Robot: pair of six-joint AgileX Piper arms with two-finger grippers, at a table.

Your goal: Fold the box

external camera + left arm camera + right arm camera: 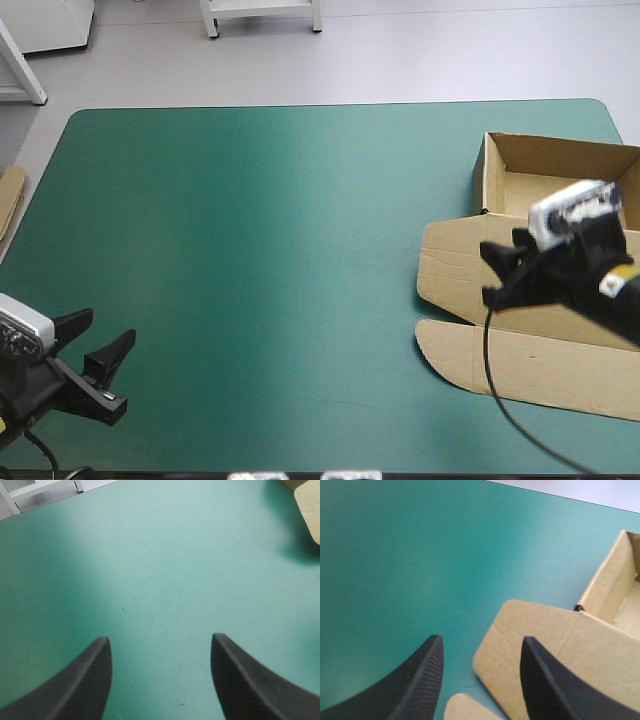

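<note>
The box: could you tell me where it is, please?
High view: the box lies at the table's right edge, toward the far corner, partly beneath the open right end effector.

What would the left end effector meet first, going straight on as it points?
Likely only bare teal-green cover; the way ahead of the left end effector looks free, the box lying aside.

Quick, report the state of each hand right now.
Left hand: open, holding nothing, over the teal-green cover.
Right hand: open, holding nothing, over a flat flap of the brown box.
</note>
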